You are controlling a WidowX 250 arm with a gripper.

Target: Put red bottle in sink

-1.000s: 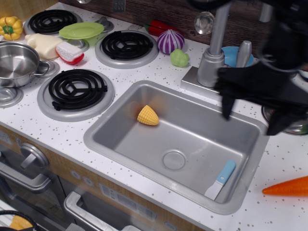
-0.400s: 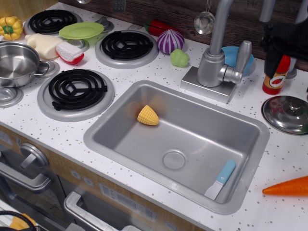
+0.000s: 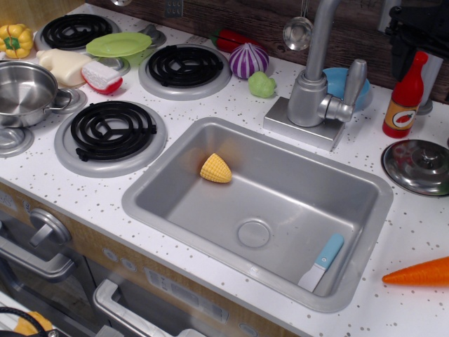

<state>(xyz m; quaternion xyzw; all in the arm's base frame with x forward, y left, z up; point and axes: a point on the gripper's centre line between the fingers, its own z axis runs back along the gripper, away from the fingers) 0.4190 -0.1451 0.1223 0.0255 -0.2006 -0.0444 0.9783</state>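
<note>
While I log this view, the red bottle (image 3: 405, 99) stands upright on the counter, right of the faucet (image 3: 317, 67) and behind the steel lid (image 3: 419, 166), outside the sink (image 3: 175, 172). My gripper (image 3: 419, 27) is a dark shape at the top right corner, just above the bottle's cap; I cannot tell how far its jaws are parted. Sink contents: corn piece (image 3: 215, 168), blue-handled spatula (image 3: 322, 262).

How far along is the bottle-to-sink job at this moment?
Nothing is done yet. The bottle stands upright on the counter, right of the faucet, outside the sink, which holds only a corn piece and a blue spatula. The gripper is above the bottle at the top edge, not holding it. Grasping, carrying and releasing all remain.
</note>
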